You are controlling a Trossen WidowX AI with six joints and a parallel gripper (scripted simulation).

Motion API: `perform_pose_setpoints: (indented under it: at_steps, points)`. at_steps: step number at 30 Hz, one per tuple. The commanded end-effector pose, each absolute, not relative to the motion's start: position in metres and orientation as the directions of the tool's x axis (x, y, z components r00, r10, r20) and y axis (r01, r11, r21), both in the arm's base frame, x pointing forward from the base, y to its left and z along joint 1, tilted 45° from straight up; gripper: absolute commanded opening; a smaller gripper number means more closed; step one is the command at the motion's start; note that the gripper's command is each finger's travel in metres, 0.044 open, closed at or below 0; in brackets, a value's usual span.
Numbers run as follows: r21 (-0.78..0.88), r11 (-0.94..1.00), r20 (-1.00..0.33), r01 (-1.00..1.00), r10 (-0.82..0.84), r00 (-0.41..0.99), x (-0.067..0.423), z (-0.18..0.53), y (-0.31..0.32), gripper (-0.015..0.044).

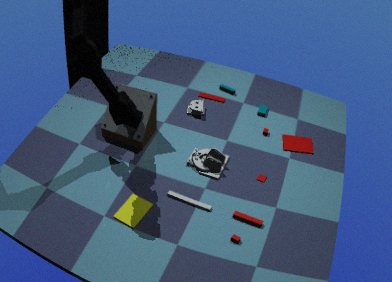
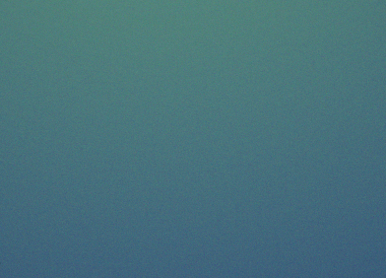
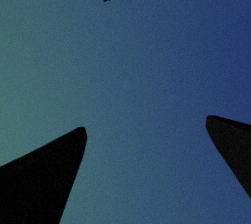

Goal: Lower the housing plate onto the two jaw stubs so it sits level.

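The pincer (image 3: 144,127) is spread wide with nothing between its fingers, only blue background showing there, while the arm (image 1: 104,82) leans from its block (image 1: 145,130) toward the dark pillar (image 1: 100,18). The housing plate lies down on the checkered floor (image 1: 260,273), well apart from the pincer: it is either the small white piece (image 1: 196,108) beside a red bar (image 1: 212,97) or part of the larger white assembly (image 1: 202,164), and I cannot tell which.
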State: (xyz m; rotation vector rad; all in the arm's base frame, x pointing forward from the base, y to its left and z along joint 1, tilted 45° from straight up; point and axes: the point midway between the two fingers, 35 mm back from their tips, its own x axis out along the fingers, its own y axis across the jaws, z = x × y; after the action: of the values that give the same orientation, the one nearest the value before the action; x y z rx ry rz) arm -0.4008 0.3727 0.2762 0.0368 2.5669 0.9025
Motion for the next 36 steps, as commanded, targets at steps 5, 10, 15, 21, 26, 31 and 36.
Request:
perform_pose_setpoints:
  at_steps: [5, 10, 15, 21, 26, 31, 36]
  points:
    - [0.591, 0.797, -0.517, -0.122, 0.259, -0.816, -0.356, 0.213, 0.418, 0.044]
    - [0.576, 0.805, -0.594, -0.138, 0.297, -0.748, -0.325, 0.179, 0.439, 0.044]
    - [0.553, 0.818, -0.666, -0.16, 0.318, -0.675, -0.292, 0.146, 0.454, 0.044]
    - [0.518, 0.838, -0.723, -0.171, 0.323, -0.61, -0.263, 0.117, 0.463, 0.044]
    - [0.46, 0.871, -0.79, -0.175, 0.311, -0.529, -0.224, 0.082, 0.468, 0.044]
    - [0.399, 0.899, -0.85, -0.183, 0.287, -0.442, -0.185, 0.049, 0.47, 0.044]
    - [0.33, 0.924, -0.903, -0.195, 0.249, -0.349, -0.145, 0.019, 0.469, 0.044]
